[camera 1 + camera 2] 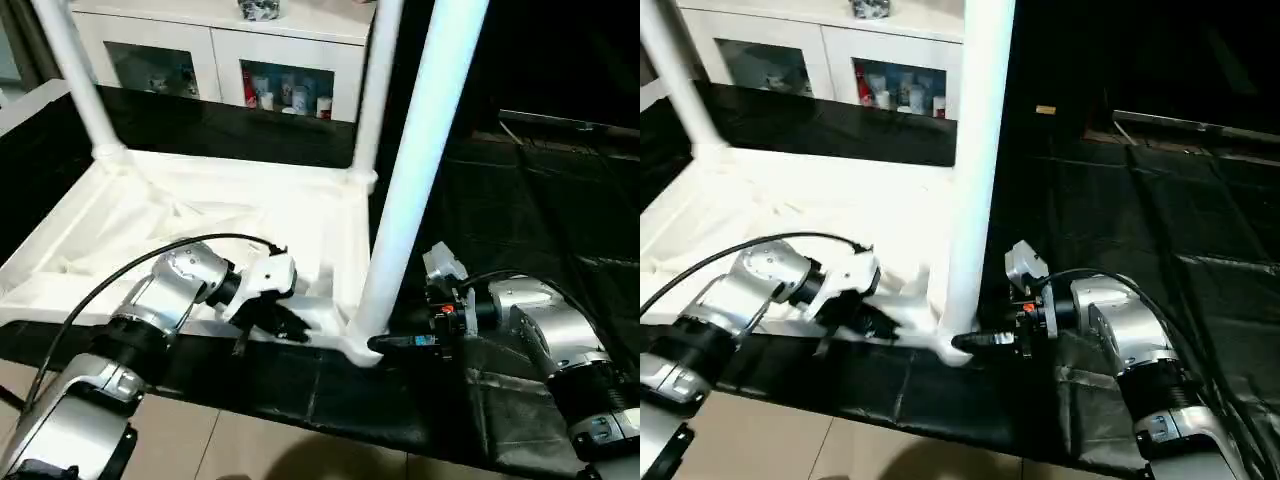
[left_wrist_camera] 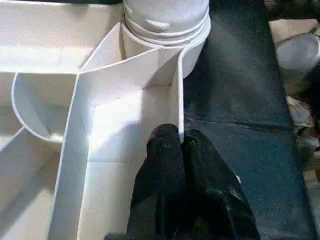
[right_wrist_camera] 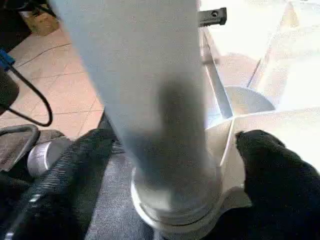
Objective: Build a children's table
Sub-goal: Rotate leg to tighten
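Left pincer (image 1: 285, 322) pinched shut on near rim of upturned table top (image 1: 150, 215), on the black mat (image 1: 300, 385). Right pincer (image 1: 400, 343) spread wide, straddling base of near-corner leg (image 1: 415, 170), upright in its socket. Far legs (image 1: 80, 75) upright; cabinet (image 1: 220, 50) behind

White table top (image 1: 200, 215), white legs (image 1: 415, 170); black mat (image 1: 540, 220); silver forearms (image 1: 160, 300); beige tiled floor (image 1: 250, 445).

floor: beige tiles (image 1: 230, 445) | black mat (image 1: 540, 210) | white glass-door cabinet (image 1: 225, 50) behind
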Controlling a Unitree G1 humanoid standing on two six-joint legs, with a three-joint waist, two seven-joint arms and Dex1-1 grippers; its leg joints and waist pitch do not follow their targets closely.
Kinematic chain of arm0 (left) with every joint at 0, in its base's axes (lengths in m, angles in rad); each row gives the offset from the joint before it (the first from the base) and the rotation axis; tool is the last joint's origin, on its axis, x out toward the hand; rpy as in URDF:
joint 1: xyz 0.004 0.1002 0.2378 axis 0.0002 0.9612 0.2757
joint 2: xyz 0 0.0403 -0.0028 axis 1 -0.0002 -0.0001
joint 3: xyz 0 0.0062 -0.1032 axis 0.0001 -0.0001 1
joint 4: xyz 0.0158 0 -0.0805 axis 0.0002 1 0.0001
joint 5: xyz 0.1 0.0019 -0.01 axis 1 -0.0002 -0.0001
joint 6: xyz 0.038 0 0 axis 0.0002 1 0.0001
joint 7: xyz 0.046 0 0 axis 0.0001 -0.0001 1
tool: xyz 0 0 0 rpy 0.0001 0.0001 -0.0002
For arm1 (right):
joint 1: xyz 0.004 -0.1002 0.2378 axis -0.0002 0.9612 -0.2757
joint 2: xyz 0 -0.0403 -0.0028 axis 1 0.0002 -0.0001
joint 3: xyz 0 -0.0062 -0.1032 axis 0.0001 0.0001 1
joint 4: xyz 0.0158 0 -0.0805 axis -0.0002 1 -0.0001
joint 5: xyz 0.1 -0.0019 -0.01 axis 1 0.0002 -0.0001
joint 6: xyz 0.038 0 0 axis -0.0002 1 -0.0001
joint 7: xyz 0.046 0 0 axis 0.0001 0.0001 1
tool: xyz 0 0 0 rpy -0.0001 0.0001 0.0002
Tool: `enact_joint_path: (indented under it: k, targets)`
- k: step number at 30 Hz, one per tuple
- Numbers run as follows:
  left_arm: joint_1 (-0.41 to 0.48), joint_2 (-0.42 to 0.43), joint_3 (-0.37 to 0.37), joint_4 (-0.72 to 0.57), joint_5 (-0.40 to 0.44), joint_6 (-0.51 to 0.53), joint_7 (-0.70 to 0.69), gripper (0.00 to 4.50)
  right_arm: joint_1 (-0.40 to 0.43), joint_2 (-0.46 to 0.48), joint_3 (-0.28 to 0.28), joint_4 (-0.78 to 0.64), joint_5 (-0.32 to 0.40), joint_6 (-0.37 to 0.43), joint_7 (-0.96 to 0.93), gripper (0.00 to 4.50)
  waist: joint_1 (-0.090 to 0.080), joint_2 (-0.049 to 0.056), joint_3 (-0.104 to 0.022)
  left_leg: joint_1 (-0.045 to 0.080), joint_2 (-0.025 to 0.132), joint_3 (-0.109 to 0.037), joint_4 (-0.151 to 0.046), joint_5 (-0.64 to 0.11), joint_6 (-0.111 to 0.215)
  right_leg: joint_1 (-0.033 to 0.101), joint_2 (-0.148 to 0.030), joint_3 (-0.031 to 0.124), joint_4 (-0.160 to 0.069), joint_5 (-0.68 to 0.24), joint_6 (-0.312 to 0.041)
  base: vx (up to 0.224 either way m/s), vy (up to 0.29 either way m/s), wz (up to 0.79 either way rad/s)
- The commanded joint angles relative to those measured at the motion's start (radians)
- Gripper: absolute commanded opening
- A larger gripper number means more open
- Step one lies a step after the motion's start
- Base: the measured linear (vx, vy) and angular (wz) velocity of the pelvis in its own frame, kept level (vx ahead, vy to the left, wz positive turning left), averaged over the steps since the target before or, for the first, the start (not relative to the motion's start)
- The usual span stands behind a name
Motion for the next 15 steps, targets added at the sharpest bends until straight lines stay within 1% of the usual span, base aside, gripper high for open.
enact_joint_path:
  k: [1,2,3,4,5,7,8,9,10,11,14,15]
  targets:
    - [0.005,-0.004,-0.033,-0.029,0.003,-0.013,-0.036,0.00,-0.022,-0.001,0.009,-0.002,0.012,-0.006,0.014,3.85,-0.007,-0.003,-0.065,-0.007,-0.009,0.021,-0.059,-0.159,0.057,0.064,-0.037,0.042,-0.052,-0.204,-0.220,0.000,0.000,0.00]
    - [0.007,-0.003,-0.034,-0.032,0.003,-0.015,-0.040,0.00,-0.027,0.002,0.010,0.007,0.011,-0.007,0.017,3.71,-0.005,-0.005,-0.065,-0.008,-0.009,0.021,-0.059,-0.161,0.055,0.065,-0.038,0.042,-0.052,-0.214,-0.216,0.000,0.000,0.00]
    - [0.007,-0.003,-0.034,-0.032,0.003,-0.015,-0.040,0.00,-0.027,0.002,0.010,0.007,0.011,-0.007,0.017,3.64,-0.005,-0.005,-0.065,-0.008,-0.009,0.021,-0.059,-0.162,0.054,0.065,-0.039,0.042,-0.053,-0.219,-0.215,0.000,0.000,0.00]
    - [0.008,-0.003,-0.035,-0.033,0.004,-0.017,-0.041,0.00,-0.030,0.004,0.012,0.013,0.009,-0.008,0.018,3.64,-0.005,-0.007,-0.065,-0.009,-0.010,0.021,-0.059,-0.162,0.052,0.065,-0.039,0.042,-0.053,-0.228,-0.210,0.000,0.000,0.00]
    - [0.009,-0.003,-0.035,-0.035,0.004,-0.018,-0.042,0.00,-0.031,0.003,0.015,0.017,0.008,-0.009,0.020,3.41,-0.005,-0.006,-0.065,-0.009,-0.010,0.020,-0.059,-0.161,0.050,0.065,-0.039,0.042,-0.054,-0.232,-0.205,0.000,0.000,0.00]
    - [0.010,-0.002,-0.036,-0.037,0.005,-0.018,-0.043,0.00,-0.032,0.003,0.017,0.019,0.007,-0.010,0.022,3.27,-0.006,-0.006,-0.065,-0.009,-0.010,0.020,-0.059,-0.161,0.049,0.065,-0.038,0.042,-0.053,-0.233,-0.203,0.000,0.000,0.00]
    - [0.011,-0.001,-0.036,-0.037,0.005,-0.019,-0.043,0.00,-0.033,0.004,0.018,0.020,0.007,-0.011,0.023,3.27,-0.005,-0.007,-0.065,-0.009,-0.010,0.020,-0.059,-0.163,0.049,0.064,-0.039,0.042,-0.054,-0.236,-0.202,0.000,0.000,0.00]
    - [0.012,0.001,-0.037,-0.041,0.004,-0.019,-0.044,0.00,-0.034,0.005,0.019,0.022,0.007,-0.012,0.024,3.08,-0.005,-0.006,-0.065,-0.009,-0.010,0.020,-0.059,-0.163,0.049,0.064,-0.038,0.042,-0.054,-0.234,-0.202,0.000,0.000,0.00]
    - [0.012,0.001,-0.037,-0.041,0.004,-0.019,-0.044,0.00,-0.034,0.005,0.019,0.022,0.007,-0.012,0.024,3.08,-0.005,-0.007,-0.065,-0.009,-0.010,0.020,-0.059,-0.162,0.049,0.065,-0.039,0.042,-0.054,-0.235,-0.201,0.000,0.000,0.00]
    - [0.012,0.001,-0.037,-0.041,0.004,-0.019,-0.044,0.00,-0.034,0.005,0.019,0.022,0.007,-0.012,0.024,2.89,-0.005,-0.007,-0.065,-0.009,-0.010,0.020,-0.059,-0.160,0.049,0.065,-0.039,0.042,-0.053,-0.233,-0.201,0.000,0.000,0.00]
    - [0.016,0.009,-0.041,-0.047,0.001,-0.021,-0.045,0.00,-0.034,0.010,0.021,0.023,0.007,-0.014,0.030,2.70,-0.006,-0.007,-0.065,-0.010,-0.011,0.020,-0.058,-0.159,0.049,0.065,-0.038,0.042,-0.053,-0.232,-0.200,0.000,0.000,0.00]
    - [0.016,0.009,-0.041,-0.047,0.001,-0.021,-0.045,0.00,-0.034,0.010,0.021,0.023,0.007,-0.014,0.030,2.70,-0.007,-0.007,-0.065,-0.010,-0.011,0.020,-0.058,-0.160,0.049,0.065,-0.038,0.041,-0.053,-0.234,-0.200,0.000,0.000,0.00]
